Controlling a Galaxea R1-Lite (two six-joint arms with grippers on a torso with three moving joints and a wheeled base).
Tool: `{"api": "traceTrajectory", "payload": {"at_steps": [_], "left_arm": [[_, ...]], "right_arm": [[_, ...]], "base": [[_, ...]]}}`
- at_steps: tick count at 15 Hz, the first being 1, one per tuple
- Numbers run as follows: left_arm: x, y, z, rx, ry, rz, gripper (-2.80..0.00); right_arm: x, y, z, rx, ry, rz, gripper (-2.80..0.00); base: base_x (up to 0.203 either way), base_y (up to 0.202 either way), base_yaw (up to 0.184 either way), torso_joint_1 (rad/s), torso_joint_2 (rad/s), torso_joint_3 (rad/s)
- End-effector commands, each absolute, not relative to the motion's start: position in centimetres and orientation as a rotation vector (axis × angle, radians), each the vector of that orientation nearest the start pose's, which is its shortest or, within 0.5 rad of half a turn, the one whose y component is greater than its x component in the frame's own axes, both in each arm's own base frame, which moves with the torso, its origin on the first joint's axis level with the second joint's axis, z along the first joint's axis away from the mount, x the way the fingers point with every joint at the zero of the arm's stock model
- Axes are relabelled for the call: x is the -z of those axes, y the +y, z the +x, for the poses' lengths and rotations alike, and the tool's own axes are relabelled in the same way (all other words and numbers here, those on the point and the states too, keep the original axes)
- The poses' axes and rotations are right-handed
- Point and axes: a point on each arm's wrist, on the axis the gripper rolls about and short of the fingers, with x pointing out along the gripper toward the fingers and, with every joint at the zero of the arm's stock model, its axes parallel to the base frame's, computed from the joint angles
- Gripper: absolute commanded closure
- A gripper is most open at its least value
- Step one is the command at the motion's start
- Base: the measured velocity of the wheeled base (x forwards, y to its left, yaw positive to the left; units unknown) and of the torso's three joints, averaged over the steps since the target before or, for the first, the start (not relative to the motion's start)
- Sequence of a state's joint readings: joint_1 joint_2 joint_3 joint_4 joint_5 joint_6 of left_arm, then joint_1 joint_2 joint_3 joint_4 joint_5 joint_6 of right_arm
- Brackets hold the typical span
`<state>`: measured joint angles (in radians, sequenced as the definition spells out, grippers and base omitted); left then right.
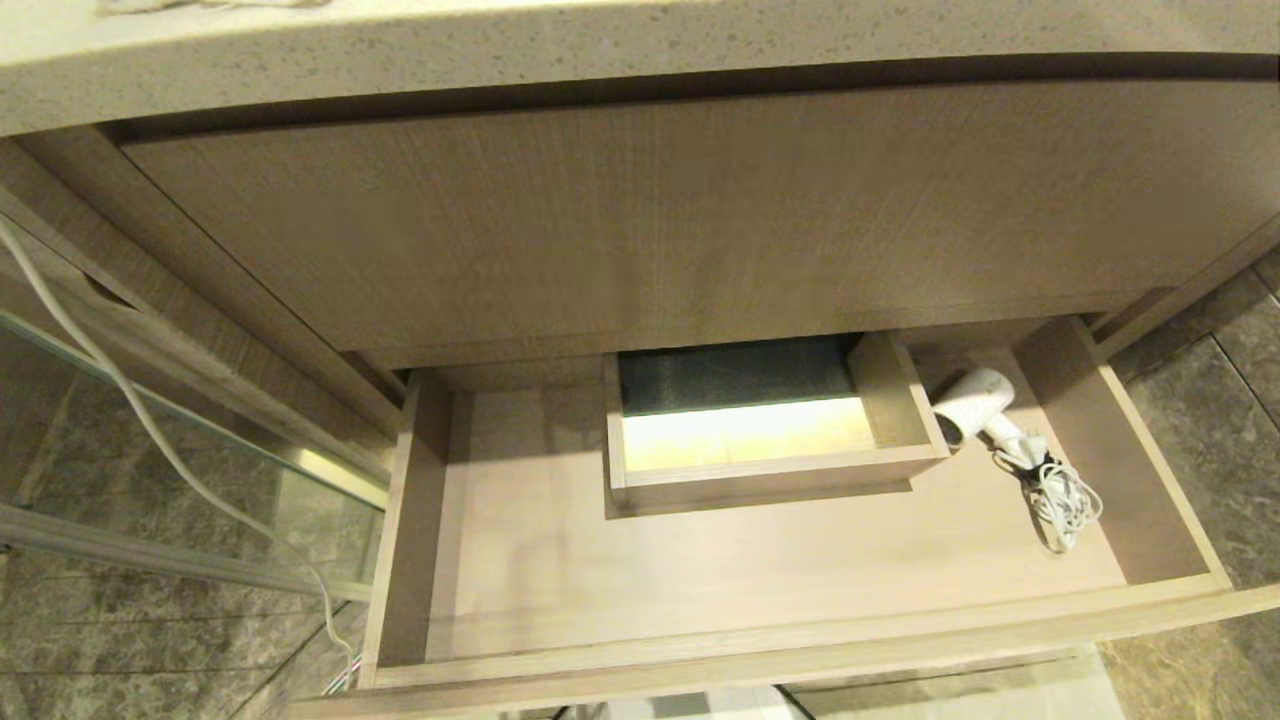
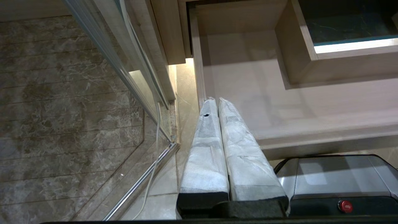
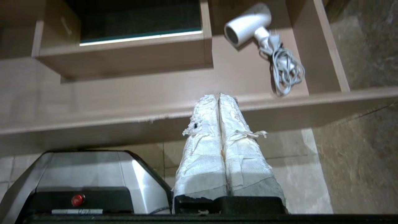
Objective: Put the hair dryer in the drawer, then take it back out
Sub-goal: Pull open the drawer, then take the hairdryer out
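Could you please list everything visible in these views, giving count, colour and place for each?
White plastic hair dryer with coiled white cord: one, white, lying in the drawer's right section, beside the boxed notch.
Wide shallow wood-grain drawer: one, beige, pulled open below the taller panel.
Boxed rectangular notch: one, beige walls, at the drawer's back middle.
Tall wood-grain panel: one, beige, above the drawer.
Speckled countertop: one, pale, at top.
Loose white cable: one, white, hanging at left.
Marble floor: grey-brown, either side.
Robot base: silver and black, red button, below the drawer front.
Left gripper: white-wrapped fingers, shut, near the drawer's left front corner.
Right gripper: white-wrapped fingers, shut, at the drawer front, empty.
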<state>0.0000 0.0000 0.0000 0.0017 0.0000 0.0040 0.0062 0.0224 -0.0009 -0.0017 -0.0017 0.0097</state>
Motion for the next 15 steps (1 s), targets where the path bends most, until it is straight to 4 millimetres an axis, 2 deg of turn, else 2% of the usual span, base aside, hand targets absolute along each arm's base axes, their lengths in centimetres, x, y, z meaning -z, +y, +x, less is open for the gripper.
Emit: {"api": "traceTrajectory", "payload": {"at_steps": [1, 3, 15], "left_arm": [[-7.52, 0.00, -2.28, 0.000, 0.002, 0.005, 0.00], [-7.49, 0.00, -2.27, 0.000, 0.003, 0.005, 0.00], [-7.49, 0.00, -2.27, 0.000, 0.003, 0.005, 0.00]], "right_arm": [[-7.53, -0.02, -2.29, -0.004, -0.005, 0.016, 0.00], [-7.52, -0.05, -2.29, 0.009, -0.008, 0.075, 0.00], [-7.52, -0.05, -2.28, 0.009, -0.006, 0.075, 0.00]], "base": [[0.000, 0.000, 0.000, 0.000, 0.00, 0.000], [0.000, 0.000, 0.000, 0.000, 0.00, 0.000], [0.000, 0.000, 0.000, 0.000, 0.00, 0.000]]}}
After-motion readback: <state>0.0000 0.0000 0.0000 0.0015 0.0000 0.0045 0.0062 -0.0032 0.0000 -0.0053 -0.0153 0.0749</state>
